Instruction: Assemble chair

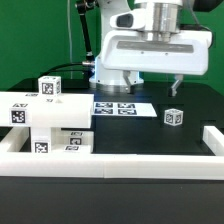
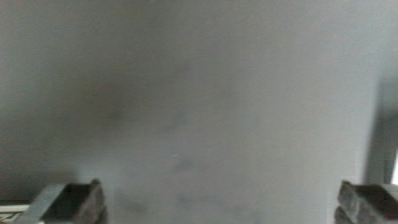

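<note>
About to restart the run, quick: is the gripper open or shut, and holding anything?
Gripper: open, jaws spread wide, holding nothing.

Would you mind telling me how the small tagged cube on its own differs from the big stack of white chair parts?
The small cube is a single little block, while the stack of parts is several larger blocks piled together. The small cube stands alone toward the exterior view's right; the stack of parts crowds the exterior view's left, against the border rail. Both are matte white and carry black-and-white square tags.
</note>
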### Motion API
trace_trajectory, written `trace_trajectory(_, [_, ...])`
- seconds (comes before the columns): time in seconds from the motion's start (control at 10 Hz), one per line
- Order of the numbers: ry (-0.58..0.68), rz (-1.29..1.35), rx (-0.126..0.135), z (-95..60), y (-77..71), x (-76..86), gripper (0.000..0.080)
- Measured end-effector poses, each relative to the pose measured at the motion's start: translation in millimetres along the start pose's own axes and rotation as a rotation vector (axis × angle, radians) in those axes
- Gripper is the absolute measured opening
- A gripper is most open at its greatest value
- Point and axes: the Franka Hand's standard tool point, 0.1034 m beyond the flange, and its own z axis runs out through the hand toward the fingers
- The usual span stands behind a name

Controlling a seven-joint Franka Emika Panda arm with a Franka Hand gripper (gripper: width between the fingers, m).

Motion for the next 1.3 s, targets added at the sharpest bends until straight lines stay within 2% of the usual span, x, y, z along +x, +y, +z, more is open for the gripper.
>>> trace_trajectory(0.2, [-0.004,0.026,0.012,1.2,-13.9,-7.4,0.0649])
trace_trajectory(0.3, [-0.024,0.120,0.016,0.1,-11.6,-6.0,0.0649])
trace_trajectory(0.7, [-0.020,0.095,0.012,1.0,-10.5,-6.2,0.0649])
trace_trajectory(1.3, [-0.041,-0.123,0.037,5.1,-37.9,-31.6,0.0649])
